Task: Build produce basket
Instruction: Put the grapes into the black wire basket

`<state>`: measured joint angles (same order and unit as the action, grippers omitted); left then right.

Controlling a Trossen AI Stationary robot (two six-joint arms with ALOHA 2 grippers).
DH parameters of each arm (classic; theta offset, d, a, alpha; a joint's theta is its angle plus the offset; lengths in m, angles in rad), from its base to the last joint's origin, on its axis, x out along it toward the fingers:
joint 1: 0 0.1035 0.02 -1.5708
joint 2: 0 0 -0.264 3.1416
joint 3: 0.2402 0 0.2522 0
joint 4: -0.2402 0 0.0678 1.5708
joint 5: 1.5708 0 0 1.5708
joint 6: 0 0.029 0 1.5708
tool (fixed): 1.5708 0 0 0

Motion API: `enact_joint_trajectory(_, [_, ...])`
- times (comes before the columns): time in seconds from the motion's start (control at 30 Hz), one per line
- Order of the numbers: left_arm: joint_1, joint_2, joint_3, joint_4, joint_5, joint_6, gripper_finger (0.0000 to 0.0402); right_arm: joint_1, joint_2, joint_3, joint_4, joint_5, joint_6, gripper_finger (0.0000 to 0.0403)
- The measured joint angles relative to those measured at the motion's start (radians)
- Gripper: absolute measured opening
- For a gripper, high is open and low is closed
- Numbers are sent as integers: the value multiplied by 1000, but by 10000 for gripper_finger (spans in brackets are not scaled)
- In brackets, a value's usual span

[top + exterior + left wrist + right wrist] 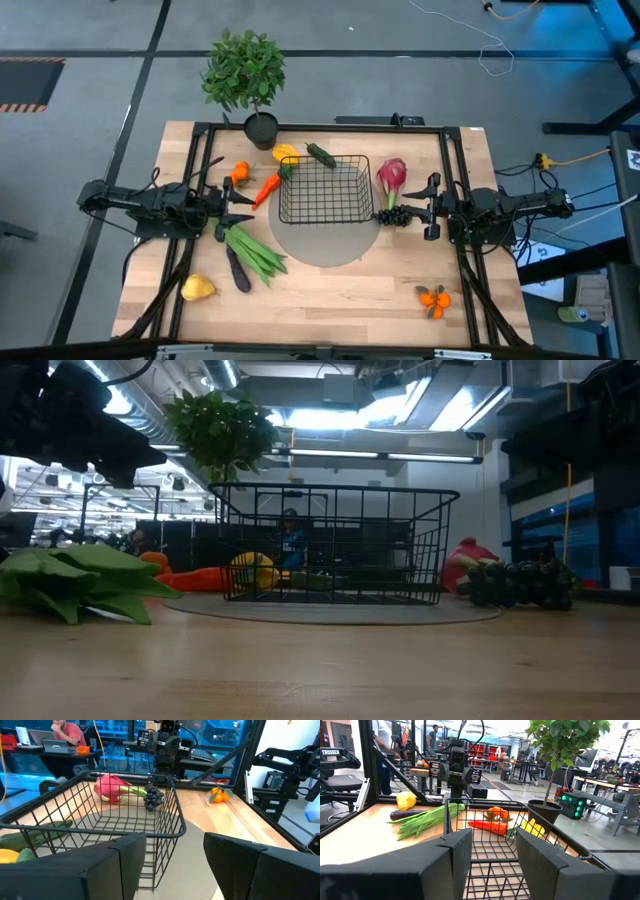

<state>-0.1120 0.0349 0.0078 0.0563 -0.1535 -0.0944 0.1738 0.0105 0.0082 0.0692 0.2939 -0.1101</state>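
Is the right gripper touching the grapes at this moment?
Cannot tell. In the high view the right gripper meets the grapes with no gap visible, but overlap from above does not prove contact, and its own wrist view misses them.

The cucumber (pixel 37 831) shows only partly behind the basket (pixel 125 815) wires.

Left arm stretched level from table's left edge, left gripper (pixel 240 207) pointing inward, fingers (pixel 131 855) parted, empty. Right arm mirrors it from right edge, right gripper (pixel 395 214) facing inward, fingers (pixel 460 849) apart, empty
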Motion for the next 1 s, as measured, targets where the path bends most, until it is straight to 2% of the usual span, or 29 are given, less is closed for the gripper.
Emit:
enact_joint_trajectory(0.2, [0, 0, 0, 6, -48, -1, 190, 0, 0, 0, 0, 0, 0, 155])
enact_joint_trajectory(0.5, [0, 0, 0, 6, -50, 79, 190, 0, 0, 0, 0, 0, 0, 155])
enact_joint_trajectory(1.0, [0, 0, 0, 6, -50, 79, 190, 0, 0, 0, 0, 0, 1, 155])
